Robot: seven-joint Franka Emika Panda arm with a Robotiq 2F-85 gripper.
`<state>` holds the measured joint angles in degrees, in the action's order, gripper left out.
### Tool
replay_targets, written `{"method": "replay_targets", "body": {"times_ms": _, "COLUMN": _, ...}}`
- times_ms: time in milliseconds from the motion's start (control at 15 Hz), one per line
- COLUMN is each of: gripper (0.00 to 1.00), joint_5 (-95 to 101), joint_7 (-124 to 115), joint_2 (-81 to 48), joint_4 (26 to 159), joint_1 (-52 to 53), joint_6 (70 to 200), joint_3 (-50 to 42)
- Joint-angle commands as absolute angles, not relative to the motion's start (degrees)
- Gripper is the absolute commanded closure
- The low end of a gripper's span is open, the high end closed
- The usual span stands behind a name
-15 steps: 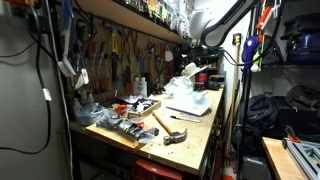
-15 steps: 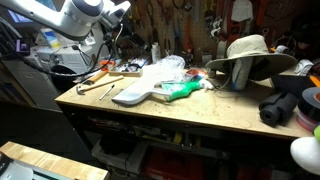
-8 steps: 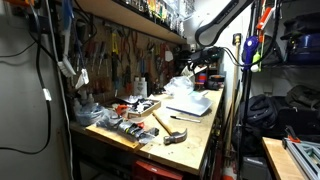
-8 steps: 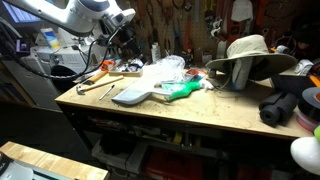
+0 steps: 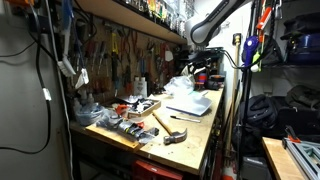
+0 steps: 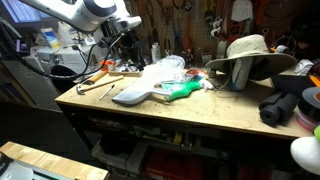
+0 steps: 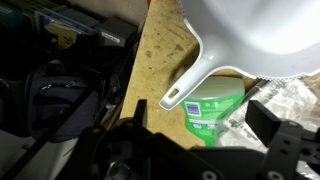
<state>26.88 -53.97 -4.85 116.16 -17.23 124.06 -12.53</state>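
My gripper (image 7: 200,118) is open and empty, with its two dark fingers spread wide apart. It hangs in the air above the workbench in both exterior views (image 5: 205,62) (image 6: 128,28). In the wrist view a green plastic bottle (image 7: 215,108) with a white label lies directly below the jaws. The handle of a white dustpan (image 7: 195,78) rests across the bottle's top. Crumpled clear plastic (image 7: 290,95) lies beside the bottle. The gripper touches none of them. The bottle (image 6: 182,90) and dustpan (image 6: 135,94) also show in an exterior view.
The wooden workbench (image 6: 200,115) also carries a hammer (image 5: 166,126), small tools, a wide-brimmed hat (image 6: 250,55) and dark cloth (image 6: 285,105). A tool wall (image 5: 115,55) stands behind. The bench edge (image 7: 140,70) drops off to a dark bag below.
The arm has moved down and further over the bench, toward the dustpan and green bottle. The jaws stay open. Nothing on the bench has moved.
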Motion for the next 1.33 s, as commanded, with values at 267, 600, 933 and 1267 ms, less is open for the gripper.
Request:
{"method": "replay_targets", "body": {"times_ms": 267, "gripper": 0.00, "joint_5": 22.06, "joint_7": -55.26, "joint_2": -8.19, "joint_4": 112.68, "joint_1": -16.44, "joint_6": 121.08, "joint_3": -14.88}}
{"method": "replay_targets", "body": {"times_ms": 600, "gripper": 0.00, "joint_5": 13.84, "joint_7": -54.23, "joint_2": -13.30, "joint_4": 106.72, "joint_1": -17.67, "joint_6": 113.81, "joint_3": -17.48}}
{"method": "replay_targets", "body": {"times_ms": 933, "gripper": 0.00, "joint_5": 6.90, "joint_7": -55.12, "joint_2": -18.65, "joint_4": 102.26, "joint_1": -18.63, "joint_6": 110.50, "joint_3": -19.18}}
{"method": "replay_targets", "body": {"times_ms": 1267, "gripper": 0.00, "joint_5": -0.22, "joint_7": -53.53, "joint_2": -23.31, "joint_4": 98.44, "joint_1": -20.82, "joint_6": 110.34, "joint_3": -19.99}}
